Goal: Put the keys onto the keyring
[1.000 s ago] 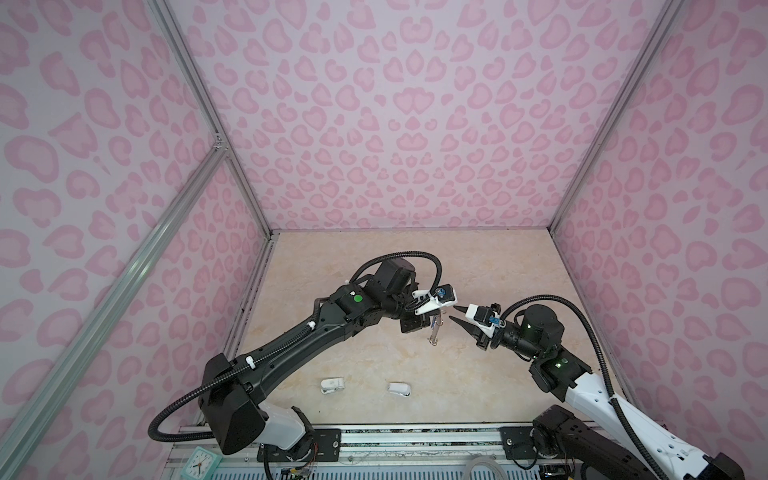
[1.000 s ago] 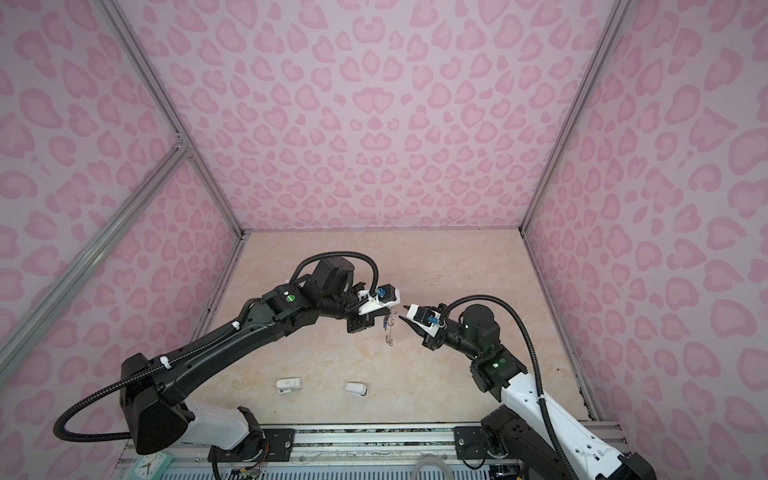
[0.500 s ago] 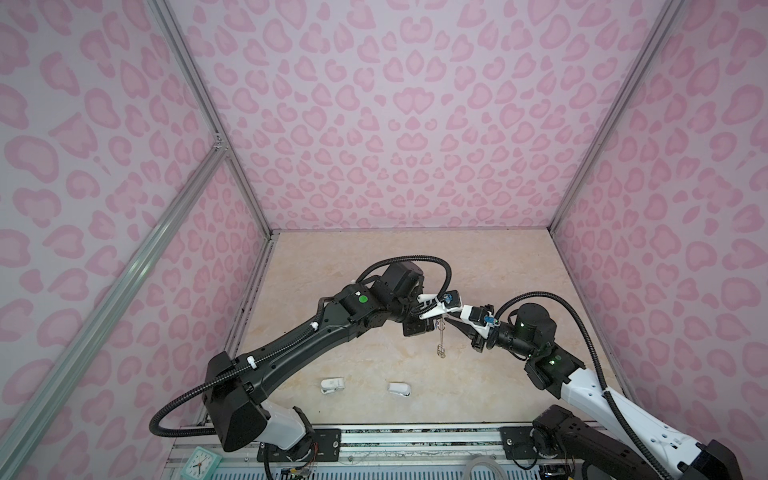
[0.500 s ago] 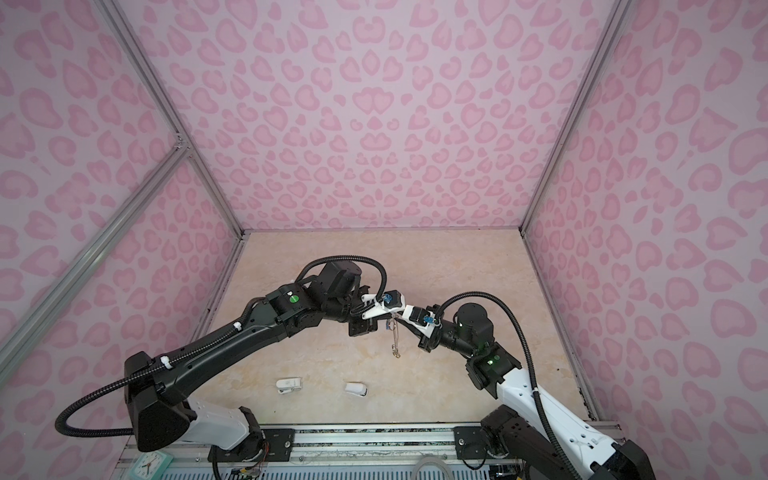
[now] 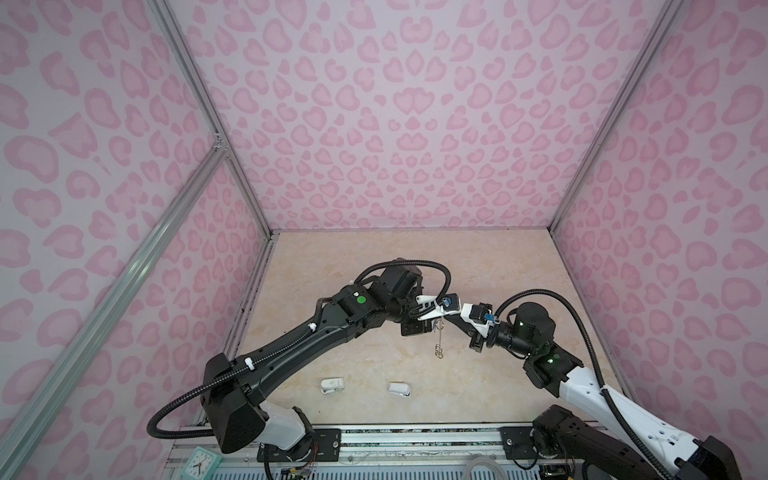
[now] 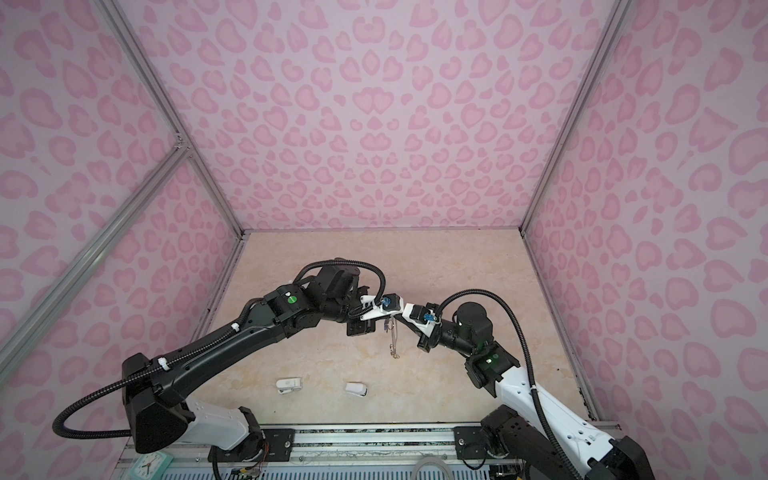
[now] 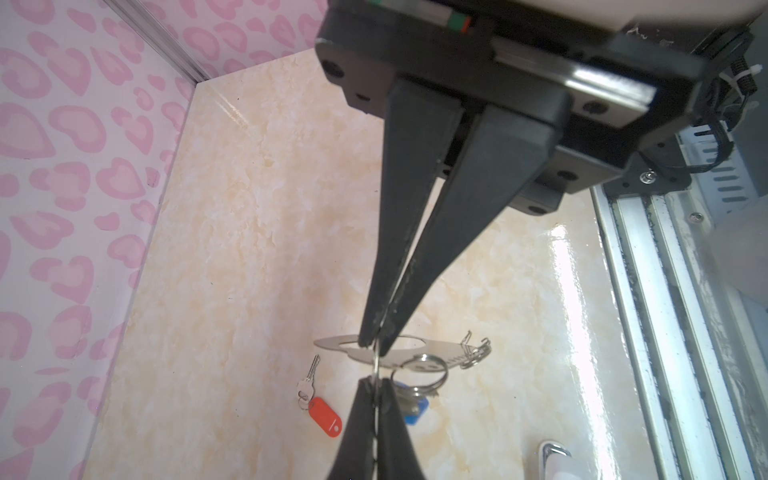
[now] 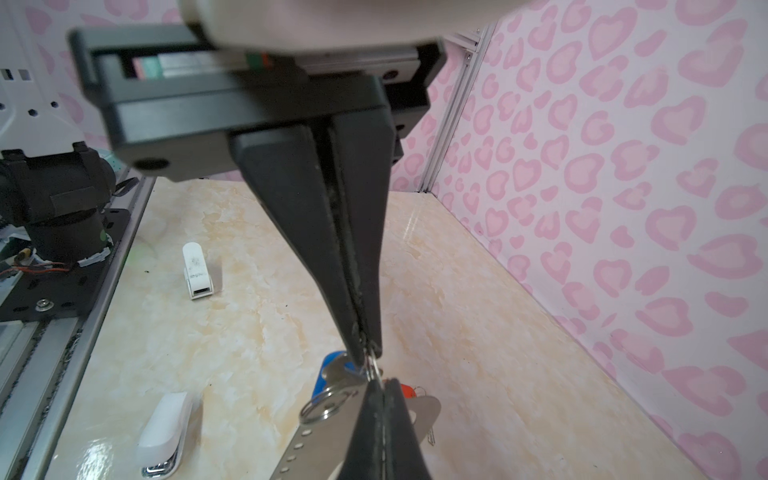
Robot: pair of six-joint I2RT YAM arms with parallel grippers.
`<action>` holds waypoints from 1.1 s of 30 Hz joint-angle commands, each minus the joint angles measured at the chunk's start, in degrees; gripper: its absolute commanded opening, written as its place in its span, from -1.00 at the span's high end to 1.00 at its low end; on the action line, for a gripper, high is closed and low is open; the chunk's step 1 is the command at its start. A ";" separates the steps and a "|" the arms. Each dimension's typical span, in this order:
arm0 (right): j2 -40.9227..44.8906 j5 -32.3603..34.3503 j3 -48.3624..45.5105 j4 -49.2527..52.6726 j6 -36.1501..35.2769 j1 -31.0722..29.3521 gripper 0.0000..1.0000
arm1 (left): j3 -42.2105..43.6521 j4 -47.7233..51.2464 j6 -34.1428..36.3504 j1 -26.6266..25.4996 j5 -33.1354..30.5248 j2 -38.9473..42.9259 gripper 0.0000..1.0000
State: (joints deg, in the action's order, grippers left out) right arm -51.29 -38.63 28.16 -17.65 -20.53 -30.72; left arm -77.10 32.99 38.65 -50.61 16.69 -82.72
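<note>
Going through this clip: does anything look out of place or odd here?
Somewhat. The left gripper and right gripper are both shut on the same wire ring in mid-air, tip to tip, with the keyring dangling below them. The red-tagged key lies apart on the table, unattached.

Cream marbled desk point(image 5: 478, 266), glossy, catching glare. Down near its front edge, a white plastic piece point(image 5: 332, 385). To its right in both top views, a second white piece point(image 5: 400, 389), lying apart from the first. In the left wrist view, a silver key with red tag point(image 7: 322, 411), flat on the marble, well clear of both.
</note>
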 commanded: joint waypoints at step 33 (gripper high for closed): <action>0.93 2.29 -2.28 -7.22 4.60 0.19 1.00 | 17.68 -22.76 -19.12 4.43 9.83 3.88 0.09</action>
State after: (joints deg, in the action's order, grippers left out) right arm -50.57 -37.32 26.24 -22.52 -16.16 -30.59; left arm -59.94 14.33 21.63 -46.22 26.15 -79.13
